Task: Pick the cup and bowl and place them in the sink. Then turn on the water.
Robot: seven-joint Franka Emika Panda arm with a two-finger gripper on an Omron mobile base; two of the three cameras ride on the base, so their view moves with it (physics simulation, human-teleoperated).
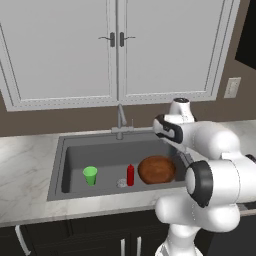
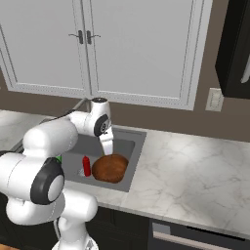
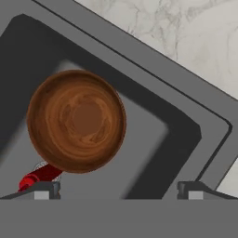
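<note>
Gripper [image 3: 118,189] jaws are spread wide and empty above the sink [image 1: 64,150]. Inside it, the bowl [image 1: 157,169] lies at 3 o'clock of a red bottle [image 1: 130,175], the cup [image 1: 90,175] at 9. Water is not yet running; the bottle could be knocked over if the faucet [image 1: 120,120] is approached low.

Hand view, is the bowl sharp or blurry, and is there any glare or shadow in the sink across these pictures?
Hand view: the bowl is sharp, with a soft sheen, and a dark shadow lies along the sink wall. Left base view: even light, no glare, the cup crisp. Right base view: the arm hides part of the basin.
</note>
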